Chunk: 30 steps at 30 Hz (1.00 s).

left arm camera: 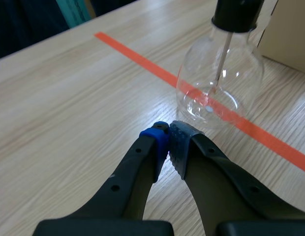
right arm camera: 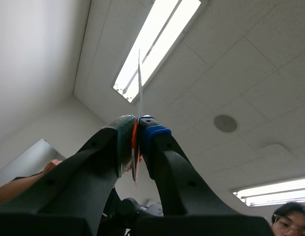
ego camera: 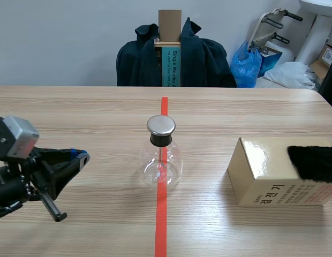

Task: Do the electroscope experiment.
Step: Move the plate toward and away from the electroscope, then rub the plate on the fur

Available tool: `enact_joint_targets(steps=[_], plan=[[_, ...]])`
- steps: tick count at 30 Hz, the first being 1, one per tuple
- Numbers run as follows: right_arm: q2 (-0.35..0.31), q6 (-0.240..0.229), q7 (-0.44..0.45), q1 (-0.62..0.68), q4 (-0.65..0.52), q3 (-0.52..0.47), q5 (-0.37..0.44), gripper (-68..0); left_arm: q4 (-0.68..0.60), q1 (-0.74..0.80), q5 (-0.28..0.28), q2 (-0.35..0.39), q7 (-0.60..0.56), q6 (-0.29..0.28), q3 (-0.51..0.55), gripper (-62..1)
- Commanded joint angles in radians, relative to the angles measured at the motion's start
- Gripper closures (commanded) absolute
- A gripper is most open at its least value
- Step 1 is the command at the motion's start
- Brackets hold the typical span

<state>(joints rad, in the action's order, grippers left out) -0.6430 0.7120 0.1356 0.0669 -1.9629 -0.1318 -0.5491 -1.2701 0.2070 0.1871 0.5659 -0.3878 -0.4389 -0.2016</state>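
Pale wood-grain surface [ego camera: 75, 107] is shown with an orange-red tape line [ego camera: 161, 225] running away down its middle. A clear, round-bellied glass flask electroscope [ego camera: 161, 163] is stood on that line at mid-surface. Its long axis is upright, with the neck pointed straight up. It is closed by a black stopper [ego camera: 160, 140] and capped by a flat round metal disc [ego camera: 161, 125], and a thin rod [left arm camera: 221, 59] is hung down inside the belly.

The left end effector [ego camera: 80, 158] is held low over the surface beside the flask. Its pads are pressed together on nothing, and its tips are pointed toward the glass but kept apart from it.

The right end effector [right arm camera: 137, 130] is turned up toward a ceiling strip light [right arm camera: 157, 44]. A thin clear strip [right arm camera: 139, 83] is pinched edge-on between its pads, with its long axis directed up at the light and an orange-red patch seen at the pinch. A person's hand [right arm camera: 51, 164] is glimpsed beside that arm.

A glossy tan cardboard box [ego camera: 262, 182] is set well to the flask's right, with a black furry cloth [ego camera: 313, 163] laid on top. A chair draped with a dark jacket [ego camera: 139, 59] is placed beyond the far edge.
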Motion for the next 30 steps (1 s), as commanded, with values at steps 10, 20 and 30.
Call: enact_joint_targets(steps=[10,20,30], plan=[[0.032,-0.085,0.107,0.105,0.061,-0.006,0.039,-0.7,-0.398,0.372,0.011,0.039,0.069,-0.002,0.249,-4.0],[0.111,-0.114,0.201,0.278,0.177,-0.006,-0.002,-0.7,-0.661,0.611,0.011,0.039,0.147,-0.028,0.404,-22.3],[0.171,-0.103,0.208,0.515,0.224,-0.043,-0.054,-0.7,-0.681,0.613,0.011,0.038,0.143,-0.027,0.428,-62.3]])
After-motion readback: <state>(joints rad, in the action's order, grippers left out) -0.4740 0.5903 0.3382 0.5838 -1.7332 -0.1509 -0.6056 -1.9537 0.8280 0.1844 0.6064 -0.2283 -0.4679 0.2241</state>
